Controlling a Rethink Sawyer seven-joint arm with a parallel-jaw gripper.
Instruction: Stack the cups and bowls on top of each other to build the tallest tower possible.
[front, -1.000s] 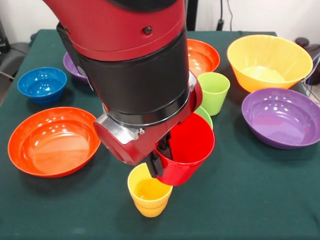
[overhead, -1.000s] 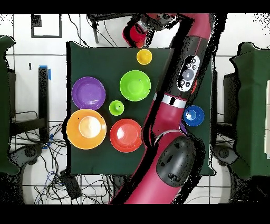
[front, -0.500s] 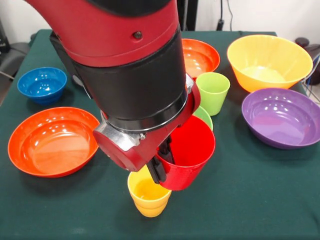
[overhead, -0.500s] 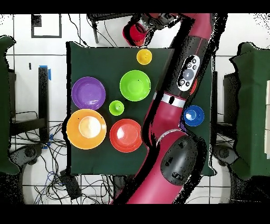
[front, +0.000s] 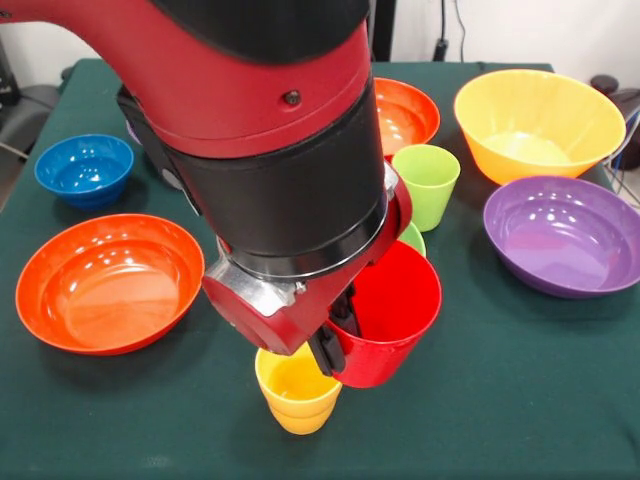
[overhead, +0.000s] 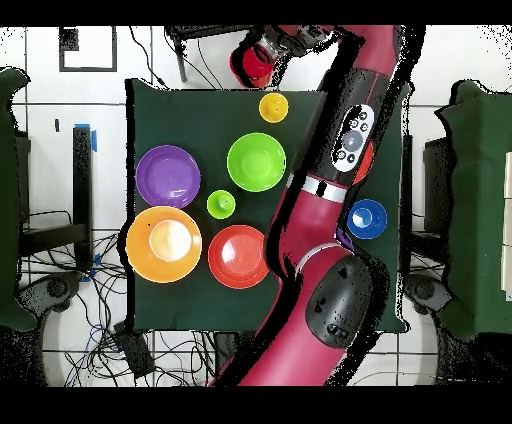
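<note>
Gripper (front: 338, 330) clamped on the rim of the red cup (front: 392, 315), held tilted in the air, just right of the upright yellow cup (front: 296, 388).

My red and black arm (front: 270, 150) held a glossy red cup (front: 388, 312) beside a yellow cup (front: 297, 388). On the dark green tablecloth (front: 500, 400) sat a light green cup (front: 426, 183), blue bowl (front: 84, 169), red-orange bowl (front: 105, 283), purple bowl (front: 566, 234) and a yellow-orange bowl (front: 537, 122).

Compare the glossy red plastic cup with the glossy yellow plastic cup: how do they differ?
The glossy red plastic cup hangs tilted in the end effector, lifted; the glossy yellow plastic cup stands upright on the table, ungripped. Red looks larger here, though nearer the camera. Both are tapered, handleless and empty.
</note>
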